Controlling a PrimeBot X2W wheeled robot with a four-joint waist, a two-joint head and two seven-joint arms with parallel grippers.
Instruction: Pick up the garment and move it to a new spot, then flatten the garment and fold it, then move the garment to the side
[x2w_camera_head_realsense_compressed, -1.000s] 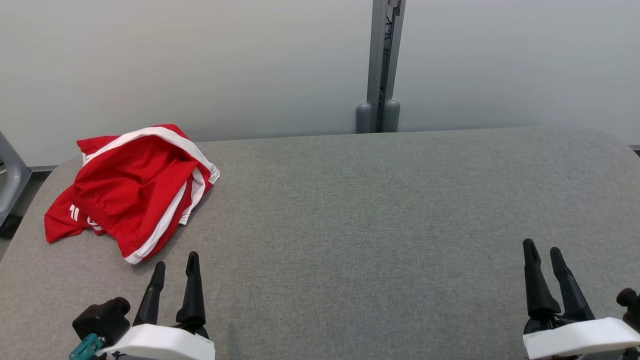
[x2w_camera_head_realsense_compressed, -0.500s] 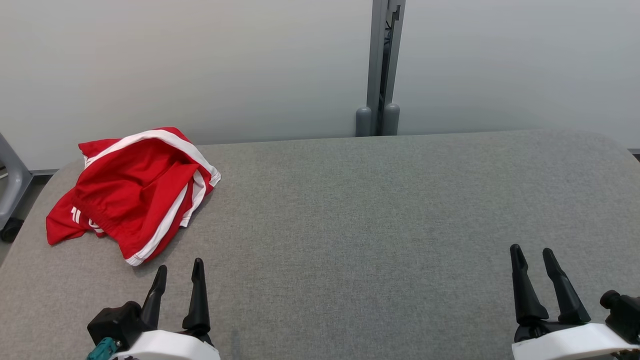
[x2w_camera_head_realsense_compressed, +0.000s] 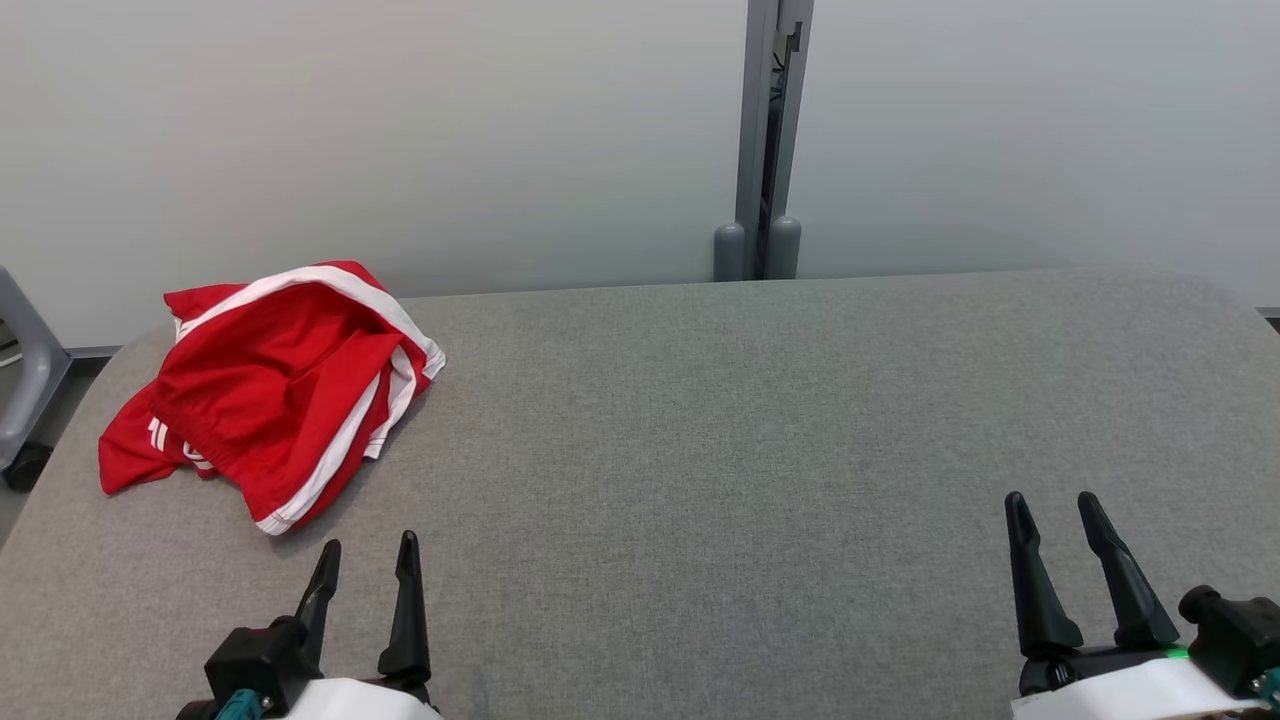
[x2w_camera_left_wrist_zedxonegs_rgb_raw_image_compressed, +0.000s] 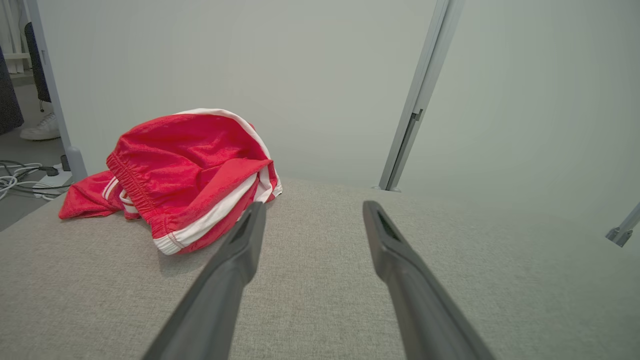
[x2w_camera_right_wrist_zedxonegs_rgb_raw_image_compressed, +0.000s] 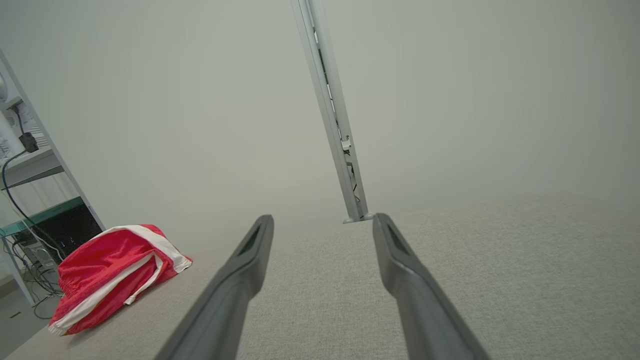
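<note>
Crumpled red shorts with white side stripes (x2w_camera_head_realsense_compressed: 275, 390) lie bunched at far left corner of grey fabric-covered table (x2w_camera_head_realsense_compressed: 750, 450), waistband side toward left rim. Just in front, left gripper (x2w_camera_head_realsense_compressed: 369, 541) sits at near edge, two long dark fingers spread wide, holding nothing, tips short of shorts' near hem. Grey metal post (x2w_camera_head_realsense_compressed: 765, 140) rises behind table's back edge against pale wall. Far right, right gripper (x2w_camera_head_realsense_compressed: 1051, 497) poised over tabletop, fingers likewise parted, empty, well apart from shorts.
</note>
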